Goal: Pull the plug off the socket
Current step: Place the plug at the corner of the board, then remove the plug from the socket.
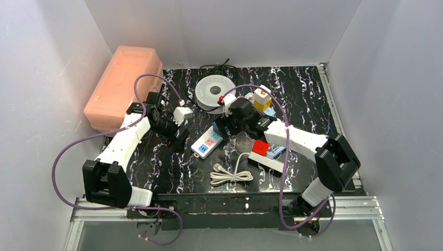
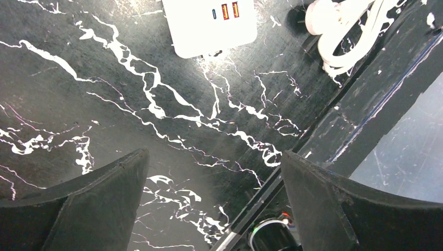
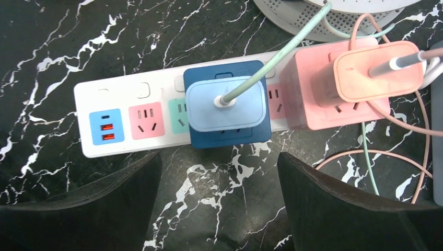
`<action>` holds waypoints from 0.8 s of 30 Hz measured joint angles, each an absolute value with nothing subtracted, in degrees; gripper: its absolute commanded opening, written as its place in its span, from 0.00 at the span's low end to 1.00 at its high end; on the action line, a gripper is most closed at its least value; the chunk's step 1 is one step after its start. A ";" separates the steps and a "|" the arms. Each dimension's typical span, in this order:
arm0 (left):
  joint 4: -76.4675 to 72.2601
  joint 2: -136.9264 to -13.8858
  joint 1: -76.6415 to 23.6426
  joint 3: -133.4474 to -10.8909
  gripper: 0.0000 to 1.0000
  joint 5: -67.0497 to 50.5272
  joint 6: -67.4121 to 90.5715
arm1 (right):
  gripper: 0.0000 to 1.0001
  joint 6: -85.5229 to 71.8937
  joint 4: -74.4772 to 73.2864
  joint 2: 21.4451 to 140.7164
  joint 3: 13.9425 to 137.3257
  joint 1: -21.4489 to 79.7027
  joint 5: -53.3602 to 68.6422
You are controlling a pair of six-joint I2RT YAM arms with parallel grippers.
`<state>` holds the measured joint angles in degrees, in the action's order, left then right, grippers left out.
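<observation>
Blue plug (image 3: pixel 230 104) sits in white power strip (image 3: pixel 115 94) just beyond the wide-spread right gripper (image 3: pixel 218 167); wrist view shows it whole, top view mostly hides it behind the arm.

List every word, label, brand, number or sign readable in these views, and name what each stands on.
No text can be read in any view.
White power strip: no print, only socket slots and USB ports.
Blue plug: plain face, no marking.
Pink plug: plain face, no marking.
Red block and yellow block in the top view: too small to tell whether they carry any print.
</observation>
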<state>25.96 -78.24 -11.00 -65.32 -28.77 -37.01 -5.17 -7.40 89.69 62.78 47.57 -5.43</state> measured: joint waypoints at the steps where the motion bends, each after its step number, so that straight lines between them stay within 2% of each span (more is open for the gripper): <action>1: 25.98 -78.32 -11.00 -65.45 0.98 -28.75 -36.29 | 0.89 -4.86 -7.03 90.48 62.94 47.35 -5.26; 21: 25.91 -79.83 -11.00 -67.61 0.98 -28.75 -29.34 | 0.91 -1.04 2.02 99.63 63.77 46.13 -2.96; 24: 25.69 -80.34 -11.00 -68.45 0.98 -28.77 -28.58 | 0.82 -1.08 2.42 101.23 64.23 46.09 -2.59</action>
<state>25.69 -80.34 -11.00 -68.45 -28.77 -28.58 -1.08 2.42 101.23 64.23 46.09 -2.59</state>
